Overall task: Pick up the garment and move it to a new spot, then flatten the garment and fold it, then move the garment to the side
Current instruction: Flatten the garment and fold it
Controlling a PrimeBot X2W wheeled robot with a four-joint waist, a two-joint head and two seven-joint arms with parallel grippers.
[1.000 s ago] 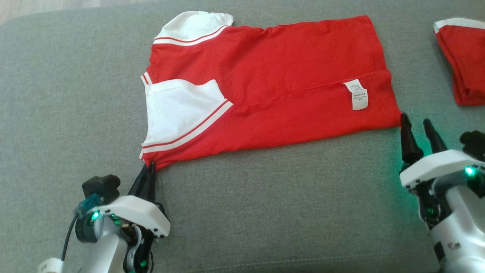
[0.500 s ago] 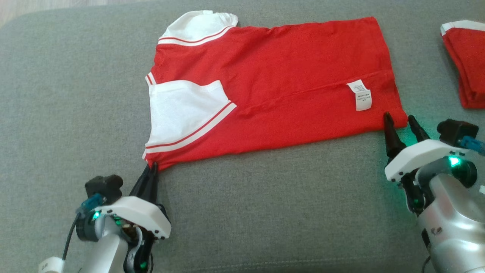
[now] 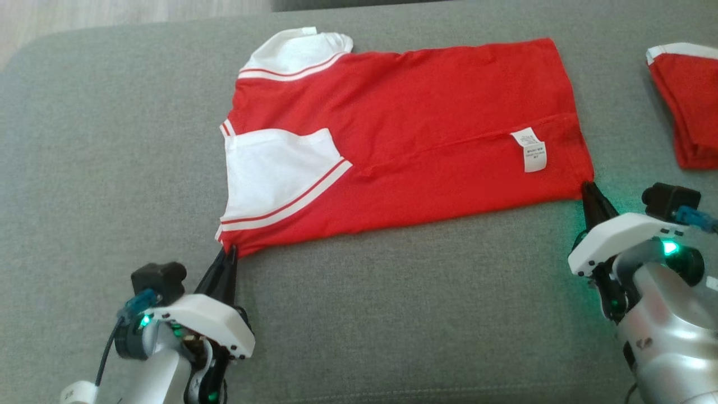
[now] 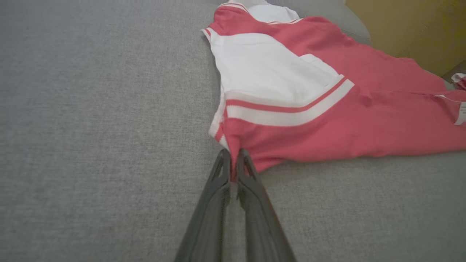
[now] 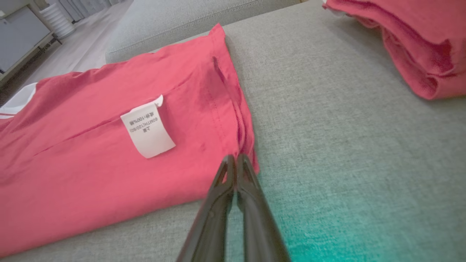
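Garment [image 3: 415,129], red with white sleeves, lies flat across the middle of the grey sofa cushion [image 3: 392,314]. It looks already folded once along its length, with the long near edge facing you. Your left pincer [image 3: 227,257] is pinched shut on the near left corner, below the white sleeve [image 3: 275,168]. Your right pincer [image 3: 590,193] is closed tight on the near right corner at the hem, just past the care label [image 3: 530,148]. Next, pull both corners toward you together, keep the edge taut between them, then let go, and stay clear of the folded red pile [image 3: 684,112] by the cushion's right edge.
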